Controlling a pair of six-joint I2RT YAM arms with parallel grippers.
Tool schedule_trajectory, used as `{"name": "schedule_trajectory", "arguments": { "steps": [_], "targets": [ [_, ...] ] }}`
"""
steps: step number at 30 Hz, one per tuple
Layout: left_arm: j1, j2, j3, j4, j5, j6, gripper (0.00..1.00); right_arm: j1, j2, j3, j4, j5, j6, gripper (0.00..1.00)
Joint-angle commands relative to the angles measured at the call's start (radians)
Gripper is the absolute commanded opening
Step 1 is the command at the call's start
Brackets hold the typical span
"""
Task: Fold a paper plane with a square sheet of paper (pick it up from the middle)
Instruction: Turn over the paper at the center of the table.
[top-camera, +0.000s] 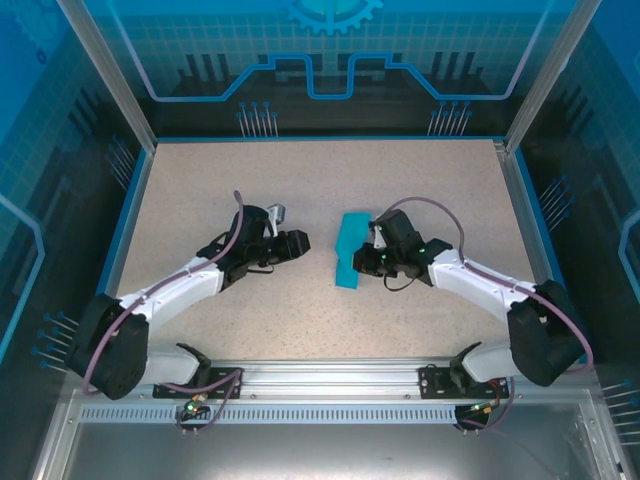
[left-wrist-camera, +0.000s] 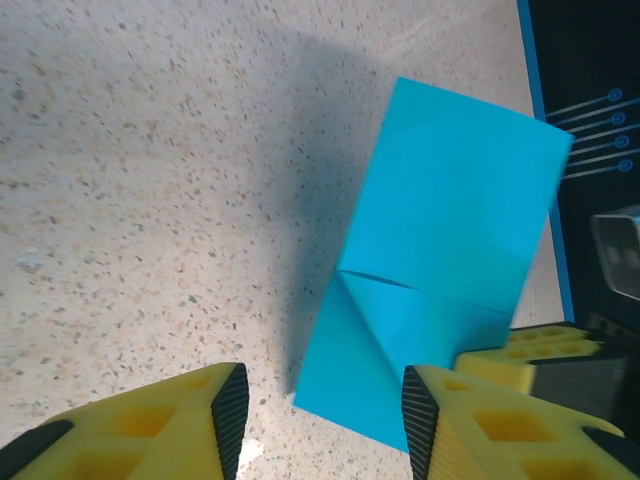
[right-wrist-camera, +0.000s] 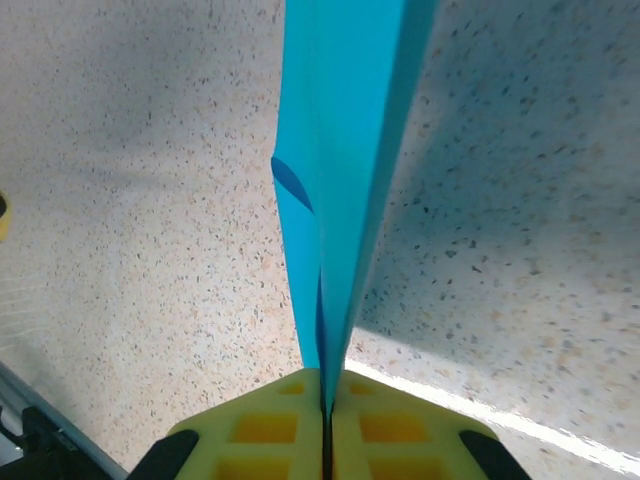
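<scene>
The square sheet of paper (top-camera: 351, 252) is teal-blue and folded double into a long strip. It is held on edge above the speckled table (top-camera: 200, 190). My right gripper (top-camera: 372, 255) is shut on its right side. In the right wrist view the doubled paper (right-wrist-camera: 340, 150) rises straight out of the shut right gripper (right-wrist-camera: 327, 400). The left wrist view shows the paper (left-wrist-camera: 440, 260) with a diagonal corner fold at its near end. My left gripper (left-wrist-camera: 325, 405) stands open just short of that end, with its fingers (left-wrist-camera: 228, 410) clear of the sheet. Seen from above, the left gripper (top-camera: 297, 243) is left of the paper.
A raised blue border (top-camera: 130, 200) runs round the table, with metal frame posts (top-camera: 105, 70) at the back corners. An aluminium rail (top-camera: 330, 375) carries both arm bases along the near edge. In the left wrist view, the right gripper's yellow finger (left-wrist-camera: 520, 360) shows in front of the paper.
</scene>
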Motion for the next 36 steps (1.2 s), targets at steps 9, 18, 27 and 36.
{"name": "schedule_trajectory", "arguments": {
  "steps": [9,18,27,36],
  "targets": [
    [0.024,-0.133,-0.084,0.013,-0.111,0.017,0.58,0.042,-0.093,0.226,-0.480,0.314,-0.134,0.11],
    [0.054,-0.190,-0.130,0.007,-0.164,0.003,0.63,0.213,0.122,0.536,-0.954,0.795,-0.056,0.10],
    [0.090,-0.292,-0.196,-0.046,-0.285,-0.047,0.67,0.320,0.490,0.771,-1.183,0.909,0.075,0.07],
    [0.117,-0.440,-0.261,-0.124,-0.405,-0.076,0.73,0.354,0.722,0.877,-1.110,0.741,0.044,0.07]
  ]
}}
